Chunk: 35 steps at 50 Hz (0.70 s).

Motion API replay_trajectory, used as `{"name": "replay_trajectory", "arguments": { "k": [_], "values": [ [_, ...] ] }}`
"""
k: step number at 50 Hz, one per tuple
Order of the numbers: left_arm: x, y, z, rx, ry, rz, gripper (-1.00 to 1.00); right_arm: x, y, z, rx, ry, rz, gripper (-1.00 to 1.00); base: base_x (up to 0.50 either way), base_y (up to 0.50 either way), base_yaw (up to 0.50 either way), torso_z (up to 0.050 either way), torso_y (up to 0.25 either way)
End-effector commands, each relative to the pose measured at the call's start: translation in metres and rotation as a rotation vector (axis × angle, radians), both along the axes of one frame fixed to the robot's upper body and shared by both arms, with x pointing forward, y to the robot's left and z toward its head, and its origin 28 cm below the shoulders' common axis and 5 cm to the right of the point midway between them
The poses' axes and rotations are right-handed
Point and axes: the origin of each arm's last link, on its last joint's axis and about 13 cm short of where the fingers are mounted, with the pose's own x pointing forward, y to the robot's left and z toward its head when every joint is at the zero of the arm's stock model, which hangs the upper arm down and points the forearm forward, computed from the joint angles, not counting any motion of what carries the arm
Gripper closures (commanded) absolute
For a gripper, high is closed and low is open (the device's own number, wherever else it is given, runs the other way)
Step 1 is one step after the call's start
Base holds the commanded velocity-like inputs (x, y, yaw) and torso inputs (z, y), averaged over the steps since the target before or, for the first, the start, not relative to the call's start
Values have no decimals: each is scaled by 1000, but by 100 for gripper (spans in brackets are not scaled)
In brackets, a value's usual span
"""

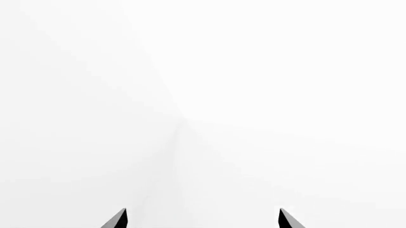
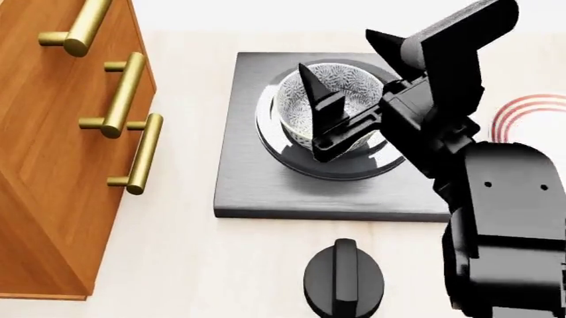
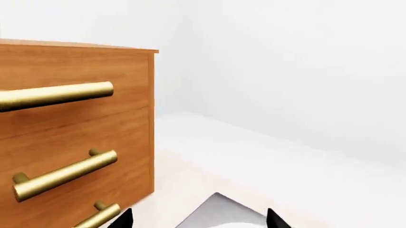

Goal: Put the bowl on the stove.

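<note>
Right arm (image 2: 495, 199) reaches over bowl (image 2: 332, 106), jaws spread.

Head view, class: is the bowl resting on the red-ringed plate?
No. The bowl sits on the round burner of the stove, while the red-ringed plate lies apart at the right edge with nothing visible on it.

I'm showing a glossy black right arm (image 2: 495, 218) of blocky, rounded housings with small recessed screws, ending in my right gripper (image 2: 354, 86) with tapering, pointed black fingers (image 2: 311, 86).
</note>
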Motion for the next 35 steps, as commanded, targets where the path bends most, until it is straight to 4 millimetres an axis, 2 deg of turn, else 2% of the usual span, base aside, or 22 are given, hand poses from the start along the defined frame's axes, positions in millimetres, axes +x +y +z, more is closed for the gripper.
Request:
{"name": "replay_trajectory", "arguments": {
  "k": [1, 8, 18, 23, 35],
  "values": [
    [1, 1, -1, 27, 15, 27, -100, -82, -19, -21, 104, -140, -194, -100, 0, 0, 0, 0, 0],
    [1, 0, 0, 33, 14, 25, -100, -129, -37, -43, 267, -202, -371, -100, 0, 0, 0, 0, 0],
    [1, -1, 0, 37, 18, 19, -100, -179, -57, -65, 526, -344, -538, -100, 0, 0, 0, 0, 0],
    [1, -1, 0, 37, 20, 16, -100, -187, -64, -71, 632, -374, -602, -100, 0, 0, 0, 0, 0],
    [2, 0, -1, 32, 27, 18, -100, -202, -69, -73, 827, -556, -574, -100, 0, 0, 0, 0, 0]
  ]
}}
